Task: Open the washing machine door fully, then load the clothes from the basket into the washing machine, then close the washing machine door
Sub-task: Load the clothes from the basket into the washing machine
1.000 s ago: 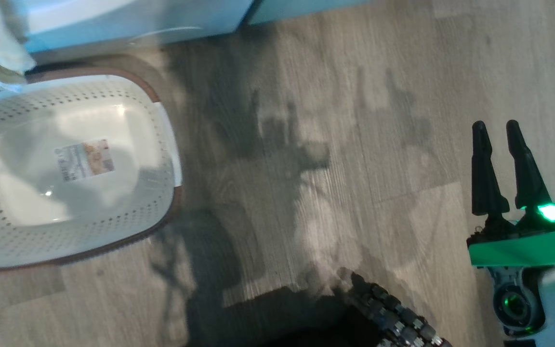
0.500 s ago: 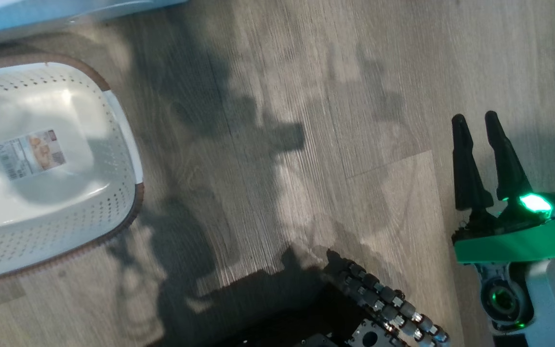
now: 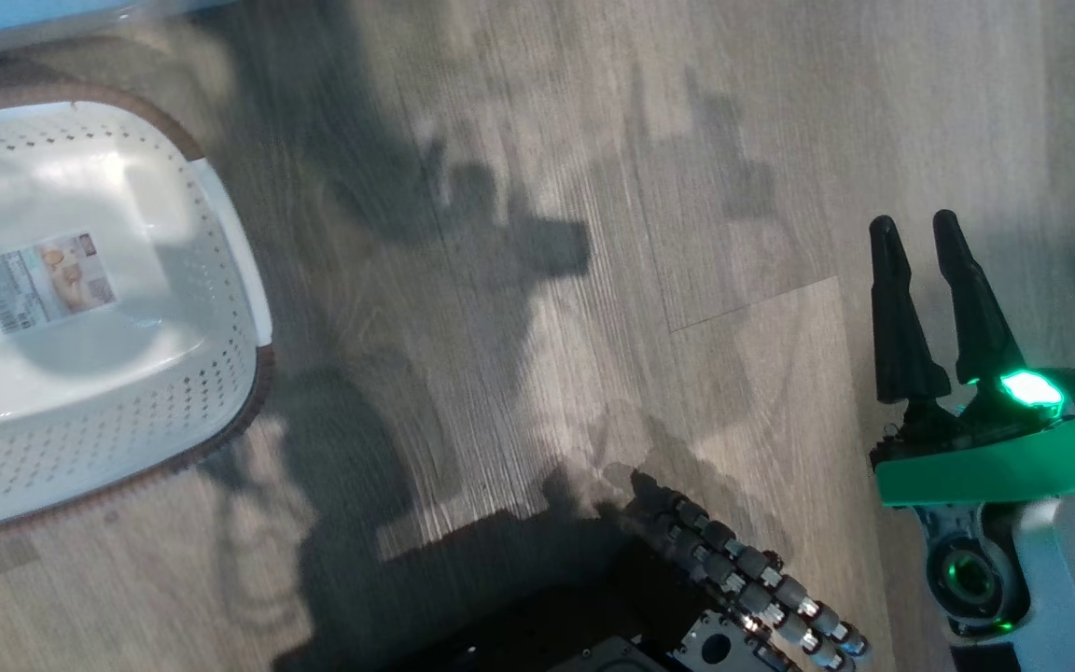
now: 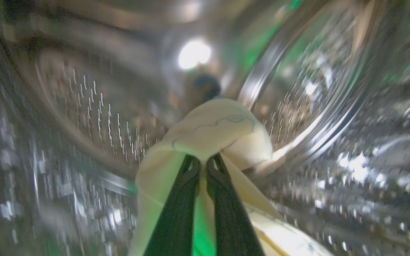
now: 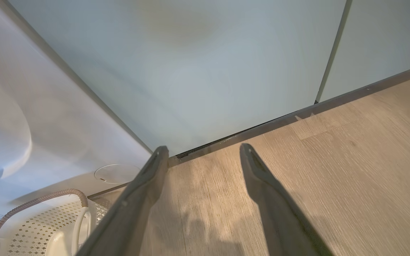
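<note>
Left fingers (image 4: 185, 185) are pinched on the clothes (image 4: 219, 131), deep inside the washing machine (image 4: 84, 106) drum. I'd let go far back so nothing trails out. Right fingers (image 5: 144, 188) are spread wide over the floor (image 5: 351, 160), well apart from the basket (image 3: 220, 373).

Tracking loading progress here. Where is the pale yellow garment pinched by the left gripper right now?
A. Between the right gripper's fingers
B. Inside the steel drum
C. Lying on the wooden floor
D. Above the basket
B: the left wrist view shows the left gripper shut on the garment, with the perforated steel drum curving all around it.
</note>
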Motion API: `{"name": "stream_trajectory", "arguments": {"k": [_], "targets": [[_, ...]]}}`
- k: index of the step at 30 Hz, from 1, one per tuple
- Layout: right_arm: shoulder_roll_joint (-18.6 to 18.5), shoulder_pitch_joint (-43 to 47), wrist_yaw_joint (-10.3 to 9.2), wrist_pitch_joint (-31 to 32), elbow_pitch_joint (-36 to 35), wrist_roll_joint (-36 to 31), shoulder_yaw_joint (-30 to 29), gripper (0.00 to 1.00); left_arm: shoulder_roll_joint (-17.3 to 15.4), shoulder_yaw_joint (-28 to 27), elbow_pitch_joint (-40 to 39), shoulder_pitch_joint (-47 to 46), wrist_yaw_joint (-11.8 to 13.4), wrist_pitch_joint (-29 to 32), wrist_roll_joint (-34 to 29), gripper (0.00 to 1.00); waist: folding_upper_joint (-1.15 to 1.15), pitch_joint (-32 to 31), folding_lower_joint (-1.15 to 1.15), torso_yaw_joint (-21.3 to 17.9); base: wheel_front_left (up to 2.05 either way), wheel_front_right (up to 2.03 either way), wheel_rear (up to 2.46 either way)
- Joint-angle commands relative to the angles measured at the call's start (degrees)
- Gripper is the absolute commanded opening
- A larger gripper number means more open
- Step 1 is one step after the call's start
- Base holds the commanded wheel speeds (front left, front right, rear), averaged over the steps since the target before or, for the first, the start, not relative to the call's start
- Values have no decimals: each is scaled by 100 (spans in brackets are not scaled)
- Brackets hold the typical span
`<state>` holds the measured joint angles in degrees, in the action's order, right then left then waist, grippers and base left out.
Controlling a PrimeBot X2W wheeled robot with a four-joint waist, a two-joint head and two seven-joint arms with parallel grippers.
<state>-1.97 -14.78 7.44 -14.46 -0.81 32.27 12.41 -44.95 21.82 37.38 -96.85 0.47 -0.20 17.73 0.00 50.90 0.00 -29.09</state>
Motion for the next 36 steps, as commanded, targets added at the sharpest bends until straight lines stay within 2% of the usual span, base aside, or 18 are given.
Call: {"name": "stream_trajectory", "arguments": {"k": [1, 8, 9, 10, 11, 17, 24, 28, 36], "targets": [[-90, 46, 5, -53, -116, -6, 32, 100, -136, -149, -146, 1, 24, 73, 23, 0, 0, 8, 0, 37, 0, 0, 0], [-90, -45, 5, -53, -92, -100, -11, 100, 83, -272, 61, 152, 153, 809, 444, 0, 0, -17, 0, 207, 0, 0, 0], [-90, -57, 5, -53, -79, -106, 5, 100, 98, -276, 61, 173, 166, 847, 472, 16, 0, -29, 0, 226, 0, 0, 0], [-90, -72, 5, -53, -74, -119, 6, 100, 113, -285, 68, 191, 164, 896, 513, 49, 0, -38, 0, 243, 0, 0, 0], [-90, -83, 5, -53, -66, -126, 1, 100, 120, -287, 75, 205, 168, 936, 539, 100, 0, -46, 0, 259, 0, 0, 0], [-90, -123, 5, -53, -12, -191, -65, 100, 165, -334, 85, 368, 187, 861, 684, 100, 0, -152, 0, 364, 0, 0, 0], [-90, -99, 5, -53, -11, -342, -258, 100, 314, -333, -112, 993, 426, 671, 790, 100, 0, -381, 0, 603, 0, 0, 0], [-90, -73, 5, -53, -3, -467, -361, 100, 389, -349, -483, 1474, 622, 461, 834, 100, 0, -529, 0, 761, 0, 0, 0], [-90, 13, 5, -53, -11, -741, -595, 100, 491, -370, -1715, 2644, 1046, 156, 921, 100, 0, -833, 0, 1107, 0, 0, 0]]}}
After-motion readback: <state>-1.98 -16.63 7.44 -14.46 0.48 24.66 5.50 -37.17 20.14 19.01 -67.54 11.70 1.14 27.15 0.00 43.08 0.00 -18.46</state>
